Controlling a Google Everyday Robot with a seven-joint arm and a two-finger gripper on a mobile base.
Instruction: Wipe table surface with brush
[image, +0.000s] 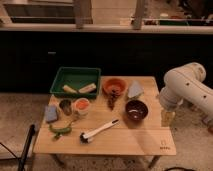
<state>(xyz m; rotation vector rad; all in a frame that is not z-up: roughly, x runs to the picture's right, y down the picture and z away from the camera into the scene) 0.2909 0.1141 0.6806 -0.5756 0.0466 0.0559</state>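
The light wooden table surface (135, 140) fills the middle of the camera view, with a small dark logo mark near its front right corner. The brush (100, 131) lies flat on it near the front centre, white handle pointing up-right, dark bristle head at the lower left. My gripper (168, 118) hangs at the table's right edge, below the white arm, to the right of the dark bowl and well right of the brush. It holds nothing that I can see.
A green tray (76, 80) with two pale items sits at the back left. An orange bowl (115, 85), a dark bowl (136, 110), a pale wedge (135, 90), two small cups (81, 106), a blue sponge (51, 113) and a green vegetable (61, 129) stand around the brush.
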